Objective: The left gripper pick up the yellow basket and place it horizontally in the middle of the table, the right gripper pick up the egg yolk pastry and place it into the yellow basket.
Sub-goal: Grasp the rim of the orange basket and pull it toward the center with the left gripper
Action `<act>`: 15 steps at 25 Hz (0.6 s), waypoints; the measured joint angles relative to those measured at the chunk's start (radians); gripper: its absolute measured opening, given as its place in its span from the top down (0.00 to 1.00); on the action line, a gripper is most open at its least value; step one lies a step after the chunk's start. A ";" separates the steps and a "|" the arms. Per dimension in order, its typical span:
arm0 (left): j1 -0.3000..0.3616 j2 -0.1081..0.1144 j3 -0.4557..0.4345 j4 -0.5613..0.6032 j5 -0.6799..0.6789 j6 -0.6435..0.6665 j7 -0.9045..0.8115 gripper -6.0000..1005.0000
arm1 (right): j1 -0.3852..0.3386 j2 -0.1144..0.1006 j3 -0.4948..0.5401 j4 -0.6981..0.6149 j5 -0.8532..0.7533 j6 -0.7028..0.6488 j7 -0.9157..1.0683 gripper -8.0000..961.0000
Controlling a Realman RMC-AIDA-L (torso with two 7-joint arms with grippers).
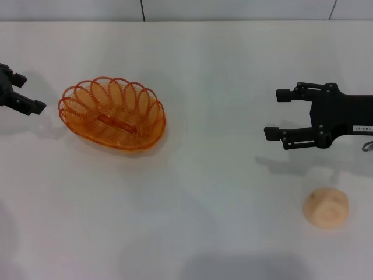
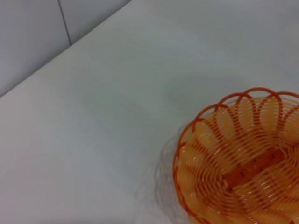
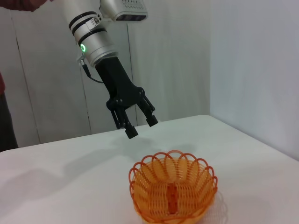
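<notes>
The yellow basket (image 1: 112, 112) is an oval orange wire basket standing empty on the white table (image 1: 204, 87), left of the middle. It also shows in the left wrist view (image 2: 238, 158) and the right wrist view (image 3: 173, 191). My left gripper (image 1: 26, 93) is open at the far left edge, apart from the basket's left end; the right wrist view shows it (image 3: 140, 126) hovering open above the table behind the basket. My right gripper (image 1: 278, 114) is open and empty at the right. The egg yolk pastry (image 1: 326, 207) lies on the table in front of the right gripper.
A wall with panel seams (image 1: 143, 9) runs along the table's far edge. Bare white tabletop lies between the basket and the right gripper (image 1: 215, 151).
</notes>
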 joint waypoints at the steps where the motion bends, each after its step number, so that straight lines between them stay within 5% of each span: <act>1: -0.001 0.000 0.001 -0.001 0.002 -0.002 0.000 0.14 | -0.001 0.000 0.000 0.000 0.000 0.000 0.000 0.09; 15: -0.016 -0.023 0.074 0.000 0.008 -0.092 0.008 0.14 | -0.005 0.001 0.003 0.007 0.011 0.012 0.001 0.09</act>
